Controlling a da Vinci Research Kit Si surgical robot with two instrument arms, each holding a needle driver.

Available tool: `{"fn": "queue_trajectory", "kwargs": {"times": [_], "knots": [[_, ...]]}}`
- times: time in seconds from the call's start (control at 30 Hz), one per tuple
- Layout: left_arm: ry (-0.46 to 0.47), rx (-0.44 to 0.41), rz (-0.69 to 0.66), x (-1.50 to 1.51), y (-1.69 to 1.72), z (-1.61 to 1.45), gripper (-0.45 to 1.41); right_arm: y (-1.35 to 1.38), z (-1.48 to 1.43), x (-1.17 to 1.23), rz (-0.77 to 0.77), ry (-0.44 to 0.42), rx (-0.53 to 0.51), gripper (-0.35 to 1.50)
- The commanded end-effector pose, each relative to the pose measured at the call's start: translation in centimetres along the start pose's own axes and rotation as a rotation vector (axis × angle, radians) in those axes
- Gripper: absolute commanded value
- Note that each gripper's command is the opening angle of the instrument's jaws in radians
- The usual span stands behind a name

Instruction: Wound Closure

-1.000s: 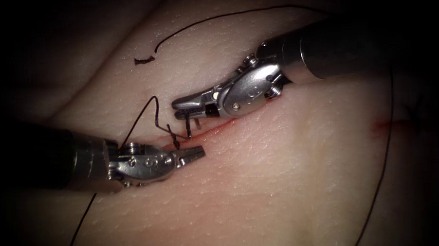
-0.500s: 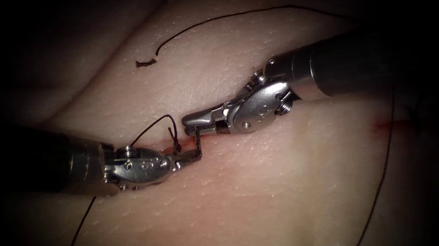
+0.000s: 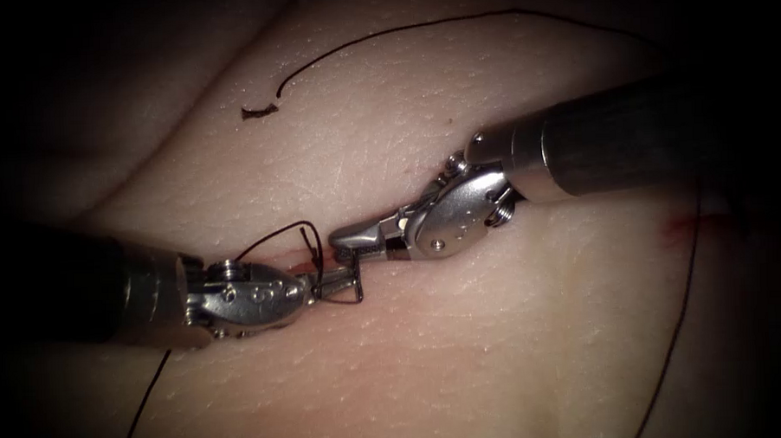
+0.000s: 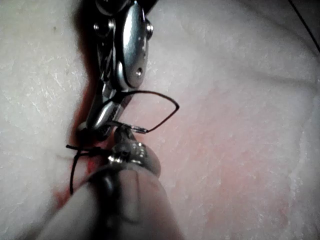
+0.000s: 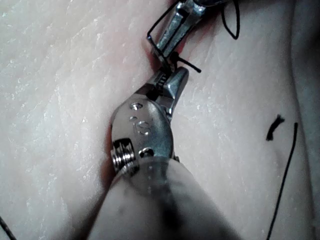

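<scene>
Two tools are met tip to tip over the cut [image 3: 391, 226] in the tissue [image 3: 499, 345]. Thread is wrapped around the closed jaws of the left tool [image 3: 319, 288] and gripped by the right tool [image 3: 344, 243], also closed. Thread [image 3: 278, 236] is looped above the left tool's tip. A cut end of thread [image 3: 257, 111] is seen lying well apart on the tissue.

Darkness rings the lit centre; no room is visible.
</scene>
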Motion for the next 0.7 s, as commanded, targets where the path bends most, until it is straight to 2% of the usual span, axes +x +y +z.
{"fn": "queue_trajectory", "kwargs": {"times": [0.03,0.2,0.37,0.7], "knots": [[-0.002,0.000,-0.003,0.00,0.06,0.09,-0.45,0.10,0.06,0.04,0.012,0.011,-0.030,-0.35],[0.000,-0.001,-0.013,0.10,0.07,0.17,-0.45,0.43,0.07,0.08,0.056,0.014,-0.074,-0.35],[0.000,0.000,-0.012,0.10,0.04,0.20,-0.45,0.65,0.12,0.03,0.104,0.011,-0.103,-0.35],[0.001,0.004,-0.011,0.01,0.03,0.23,-0.45,0.81,0.04,-0.25,0.274,0.012,-0.158,-0.35]]}}
